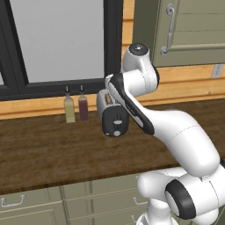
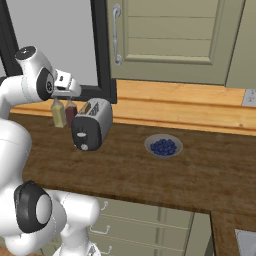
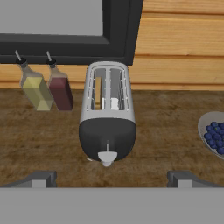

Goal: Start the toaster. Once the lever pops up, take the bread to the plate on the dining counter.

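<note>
- The end effector is being held spread above the toaster on the worktop.
- Bread is sitting in the 9 o'clock slot.
- The small lever is risking being missed, or the toaster shoved.

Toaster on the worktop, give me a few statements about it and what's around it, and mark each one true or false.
1. The toaster stands on the wooden worktop below the window. True.
2. Bread sits in one of the toaster's slots. True: a tan slice shows in the left slot in the hand view.
3. The tool is clamped on the lever. False: its fingertips stand wide apart, short of the toaster, touching nothing.
4. Two bottles stand next to the toaster by the wall. True.
5. The bowl holds red apples. False: it holds dark blue berries.
6. The toaster lies tipped on its side. False: it stands upright, slots facing up.
</note>
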